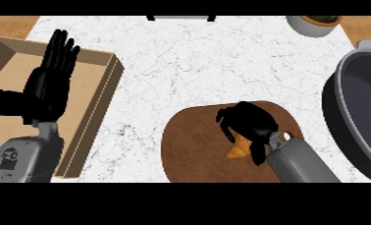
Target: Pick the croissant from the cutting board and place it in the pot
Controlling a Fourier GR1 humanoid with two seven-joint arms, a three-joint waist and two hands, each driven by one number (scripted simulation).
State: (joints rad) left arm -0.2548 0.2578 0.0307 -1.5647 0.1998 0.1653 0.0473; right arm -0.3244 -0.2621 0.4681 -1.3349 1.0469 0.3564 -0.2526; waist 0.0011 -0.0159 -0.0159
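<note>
Right hand (250, 121) palm-down over the round dark-brown wooden cutting board (190, 143), fingers curled round the golden-brown croissant (240, 149), which sits on the board, mostly hidden. Grey forearm enters from lower right. Large dark grey pot (346, 108) at right edge. Left hand (51, 71) open, fingers up, resting over the tan wooden tray (101, 96) at left.

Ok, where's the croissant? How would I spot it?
Find the round brown cutting board low on the white counter, left of the big dark pot. The right hand is curled over the croissant there. It's the only golden-orange thing, peeking out under the black fingers.
</note>
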